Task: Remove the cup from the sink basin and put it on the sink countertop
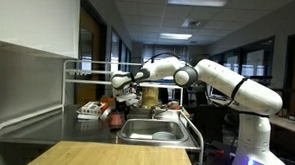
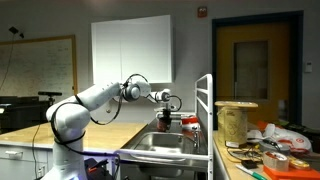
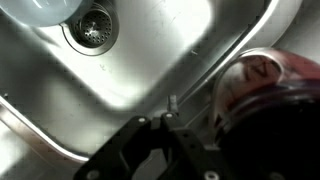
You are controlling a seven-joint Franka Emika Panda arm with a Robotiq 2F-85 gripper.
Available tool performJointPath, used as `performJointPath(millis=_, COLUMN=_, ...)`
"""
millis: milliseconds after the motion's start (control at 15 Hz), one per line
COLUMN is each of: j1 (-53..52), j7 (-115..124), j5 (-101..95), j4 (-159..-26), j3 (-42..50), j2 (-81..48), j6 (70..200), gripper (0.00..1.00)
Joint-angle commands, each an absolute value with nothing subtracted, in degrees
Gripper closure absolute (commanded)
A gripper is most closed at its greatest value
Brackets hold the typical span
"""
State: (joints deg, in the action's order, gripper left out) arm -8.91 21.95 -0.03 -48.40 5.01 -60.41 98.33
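Observation:
The cup (image 3: 268, 78) is small and dark red. It sits close to the camera at the right of the wrist view, beside my gripper's (image 3: 212, 118) dark fingers. It is over the grey sink countertop, beside the shiny steel sink basin (image 3: 150, 60). In both exterior views the gripper (image 1: 122, 94) (image 2: 166, 106) points down with the cup (image 1: 114, 115) (image 2: 165, 119) under it. The cup is at the countertop, beside the basin (image 1: 155, 132) (image 2: 160, 146) edge. The fingers are not shut on the cup.
A pale round dish (image 3: 40, 10) lies in the basin by the drain (image 3: 95, 30). A white tubular rail (image 1: 67, 81) (image 2: 205, 105) frames the sink. A rack with items (image 1: 89, 112) stands on the countertop. A wooden tabletop (image 1: 101, 158) is in front. A cluttered table (image 2: 265, 150) stands beside the sink.

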Motion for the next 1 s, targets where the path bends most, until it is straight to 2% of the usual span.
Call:
performJointPath(millis=0, j1=-9.5, j7=23.5, j5=-1.4, j4=-46.0, j3=6.3, j2=-62.5, j6=97.6, gripper=0.2)
performJointPath(millis=200, j1=-10.0, j7=23.7, j5=-1.9, j4=-46.4, j3=6.8, j2=-62.2, j6=97.4, gripper=0.01)
performJointPath(millis=933, j1=-13.1, j7=22.5, j5=-0.6, j4=-43.9, j3=5.8, j2=-59.4, j6=89.4, gripper=0.0)
